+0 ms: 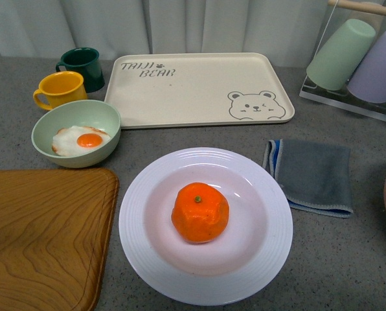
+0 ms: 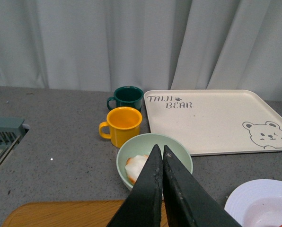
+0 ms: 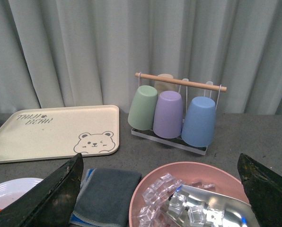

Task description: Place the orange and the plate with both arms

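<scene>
Since the bright, dimpled orange fruit (image 1: 200, 212) already sits dead centre in the dip of the big round white plate with the ridged rim (image 1: 141, 249), right at the near edge of the grey desk (image 1: 348, 259), I'd say the pairing-up part is done. Sitting in the well makes sense: it shouldn't roll off if the plate gets lifted level.

A wooden board (image 1: 37, 233) lies just beside the plate on the left. A folded grey-blue cloth (image 1: 313, 175) sits near it on the right, not touching. Further back is the pale green bowl with a fried egg (image 1: 76, 133), then the cream rectangular bear-print tray (image 1: 199, 87). My guess is that's where the plate could end up.

Neither arm shows in the front view, so nothing's touching the plate or the fruit. The left tool (image 2: 162, 151) has its fingers pressed together tip to tip with nothing between them, looking out over the egg bowl. The right tool (image 3: 159, 154) is spread wide and empty, above a pink bowl of ice cubes (image 3: 150, 189).
</scene>
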Motion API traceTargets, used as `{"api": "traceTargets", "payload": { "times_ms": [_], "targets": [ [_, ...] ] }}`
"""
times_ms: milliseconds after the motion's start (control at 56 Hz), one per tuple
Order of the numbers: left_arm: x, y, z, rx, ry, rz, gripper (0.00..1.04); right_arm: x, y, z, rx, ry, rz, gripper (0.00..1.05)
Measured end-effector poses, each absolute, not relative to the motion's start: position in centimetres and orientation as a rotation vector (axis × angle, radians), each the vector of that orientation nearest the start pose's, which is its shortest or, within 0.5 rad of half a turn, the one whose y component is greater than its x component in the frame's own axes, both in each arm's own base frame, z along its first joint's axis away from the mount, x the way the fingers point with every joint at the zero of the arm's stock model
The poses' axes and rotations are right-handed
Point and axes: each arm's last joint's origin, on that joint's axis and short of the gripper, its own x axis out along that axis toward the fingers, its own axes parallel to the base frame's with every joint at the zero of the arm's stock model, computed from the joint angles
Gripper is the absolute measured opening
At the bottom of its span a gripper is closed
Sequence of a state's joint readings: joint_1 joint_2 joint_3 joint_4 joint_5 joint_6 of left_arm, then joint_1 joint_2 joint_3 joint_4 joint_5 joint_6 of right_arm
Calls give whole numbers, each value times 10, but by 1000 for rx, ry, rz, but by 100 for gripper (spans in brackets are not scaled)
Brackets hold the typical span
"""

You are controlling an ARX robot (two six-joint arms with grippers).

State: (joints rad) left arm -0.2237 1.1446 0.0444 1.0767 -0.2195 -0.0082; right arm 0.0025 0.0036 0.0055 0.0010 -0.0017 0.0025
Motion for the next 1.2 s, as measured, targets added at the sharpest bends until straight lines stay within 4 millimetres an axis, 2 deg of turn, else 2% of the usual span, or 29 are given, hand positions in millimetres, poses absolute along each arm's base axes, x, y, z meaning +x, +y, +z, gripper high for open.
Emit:
{"api": "traceTargets", "payload": {
  "times_ms": [161,446,571,1196],
  "targets": [
    [157,-22,162,-6,14,-5,4,98,0,165,2,-3,4,95],
    [141,-12,167,-8,-2,-2,4,98,0,165,2,-3,4,95],
    [135,-1,170,-8,-10,2,4,98,0,165,2,-3,3,95],
    [114,0,173,-7,-23,0,4,98,0,165,2,-3,4,95]
  ]
}}
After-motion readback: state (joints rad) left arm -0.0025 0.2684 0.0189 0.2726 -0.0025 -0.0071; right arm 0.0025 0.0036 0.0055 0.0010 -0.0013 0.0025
